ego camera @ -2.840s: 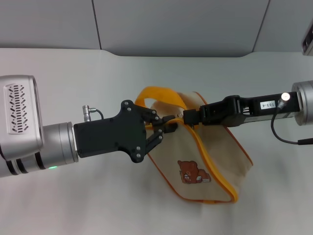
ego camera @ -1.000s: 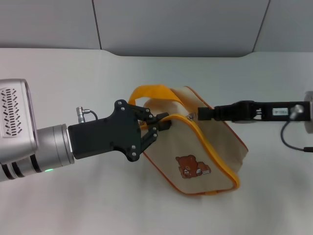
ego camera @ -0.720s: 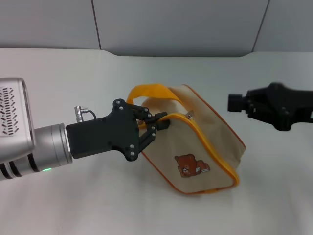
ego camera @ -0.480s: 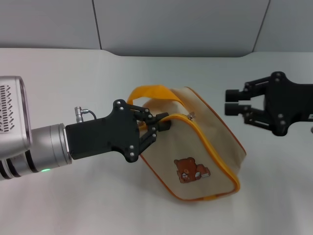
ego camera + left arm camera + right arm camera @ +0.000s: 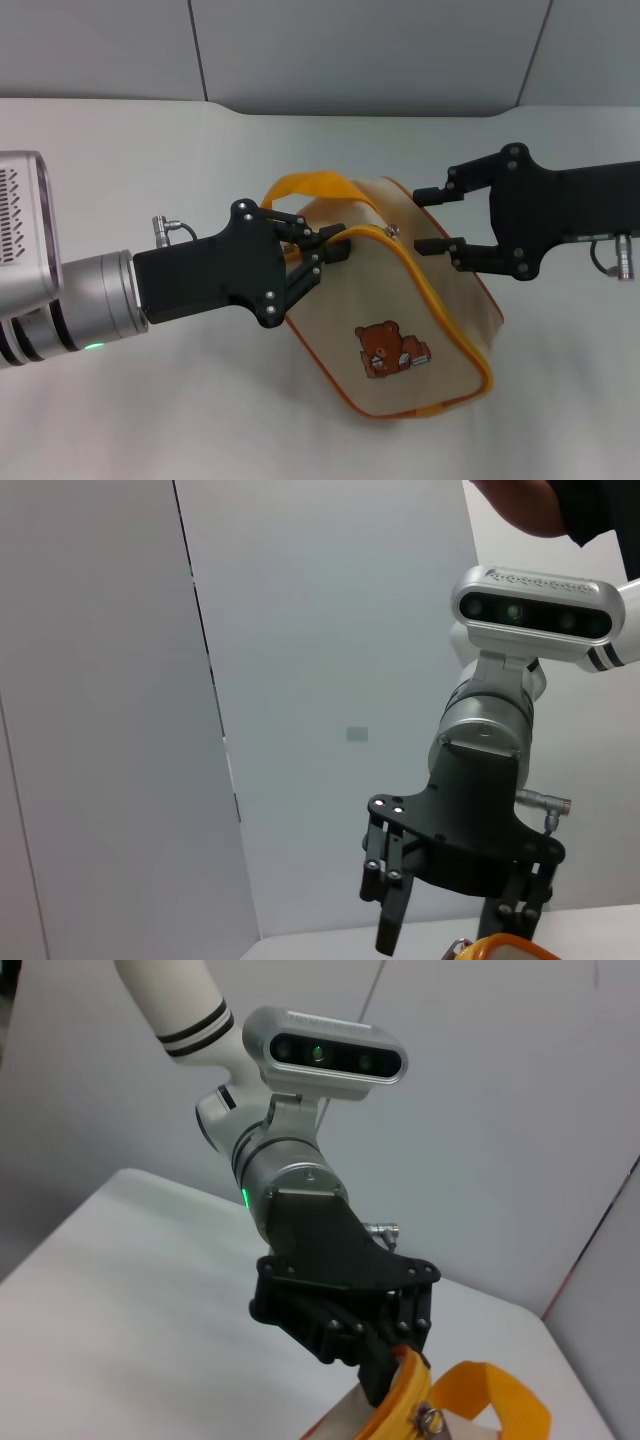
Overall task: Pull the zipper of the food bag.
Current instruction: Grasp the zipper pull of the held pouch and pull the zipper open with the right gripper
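Note:
The beige food bag (image 5: pixel 440 320) with a brown bear patch (image 5: pixel 393 348) lies on its side on the white table. Its yellow loop handle (image 5: pixel 305 187) points to the far left. The yellow-orange zipper (image 5: pixel 425 290) runs along its edge, with the silver pull tab (image 5: pixel 392 229) near the top. My left gripper (image 5: pixel 335 250) is shut on the bag's edge by the zipper's end; it also shows in the right wrist view (image 5: pixel 388 1375). My right gripper (image 5: pixel 421 219) is open, its fingers just right of the pull tab and not touching it.
The white table (image 5: pixel 150 150) stretches around the bag, with grey wall panels (image 5: pixel 350 50) behind its far edge. Both arms reach in low over the table from the left and the right.
My right gripper has left the pull tab, drawn back to the right, turned and opened, then come back beside the tab. The left gripper keeps its hold; the bag has shifted slightly.

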Available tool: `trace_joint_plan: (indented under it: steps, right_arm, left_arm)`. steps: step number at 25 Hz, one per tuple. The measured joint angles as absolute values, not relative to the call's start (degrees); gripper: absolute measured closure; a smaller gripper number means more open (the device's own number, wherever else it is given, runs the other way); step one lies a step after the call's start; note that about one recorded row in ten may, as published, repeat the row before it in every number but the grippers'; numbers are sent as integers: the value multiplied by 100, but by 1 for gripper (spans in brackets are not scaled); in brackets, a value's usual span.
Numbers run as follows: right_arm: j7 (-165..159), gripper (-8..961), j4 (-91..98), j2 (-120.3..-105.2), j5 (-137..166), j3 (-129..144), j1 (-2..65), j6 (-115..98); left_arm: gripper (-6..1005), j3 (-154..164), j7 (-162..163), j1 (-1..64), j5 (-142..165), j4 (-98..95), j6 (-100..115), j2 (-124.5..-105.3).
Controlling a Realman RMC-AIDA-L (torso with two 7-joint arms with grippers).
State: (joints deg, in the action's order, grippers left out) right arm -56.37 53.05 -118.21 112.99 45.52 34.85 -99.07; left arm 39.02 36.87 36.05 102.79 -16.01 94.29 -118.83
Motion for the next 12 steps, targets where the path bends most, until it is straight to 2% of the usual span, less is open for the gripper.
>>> trace_joint_plan:
  steps: [2, 12]
  right_arm:
    - [-5524, 540, 5386, -11869, 11301, 4560, 3481, -9877]
    - [-5318, 554, 5473, -11916, 11300, 4963, 3476, -9690]
  left_arm:
    - [875, 3902, 3688, 3604, 10277, -1589, 9446, -11882]
    - [867, 3925, 3691, 3595, 10273, -1582, 9593, -11874]
